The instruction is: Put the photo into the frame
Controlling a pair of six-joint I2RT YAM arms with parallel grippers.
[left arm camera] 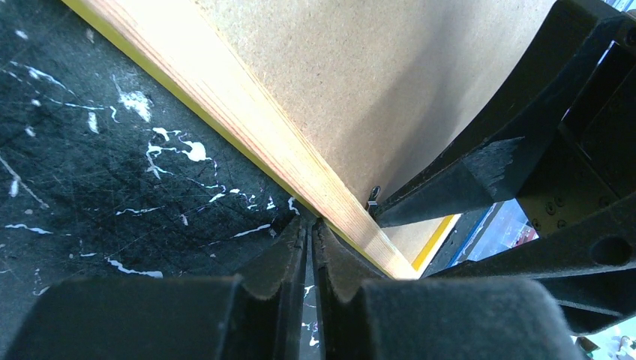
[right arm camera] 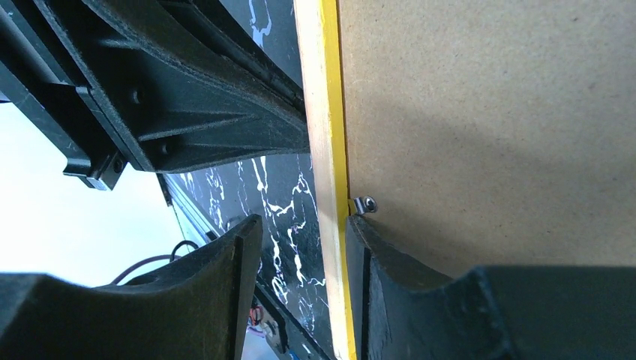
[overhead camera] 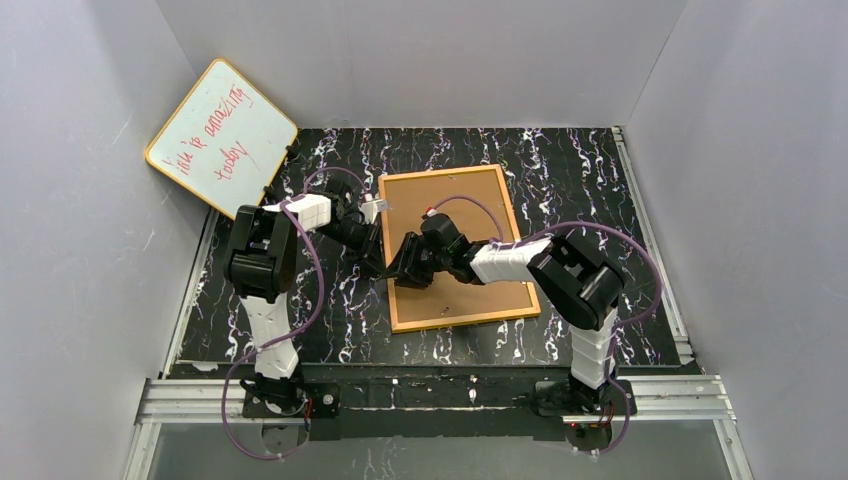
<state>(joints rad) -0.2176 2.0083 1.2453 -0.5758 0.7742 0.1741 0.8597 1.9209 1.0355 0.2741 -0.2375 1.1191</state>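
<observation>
Frame (left arm camera: 247, 120) rim: bare wood, visible grain, yellow painted edge. Backing board (right arm camera: 487, 112): matt brown fibreboard. Clip (right arm camera: 366, 204): shiny metal. Bench (left arm camera: 90, 195): black marble-look, white-veined, scuffed.

Right pincer (right arm camera: 304, 225) parted astride the rail of the pale-wood, yellow-edged picture frame (right arm camera: 319, 112): one finger over the black, white-veined worktop (right arm camera: 277, 187), the other beside a small metal clip (right arm camera: 365, 204) on the brown fibreboard backing (right arm camera: 487, 112). The black left pincer (right arm camera: 289, 131) meets the rail close by.
</observation>
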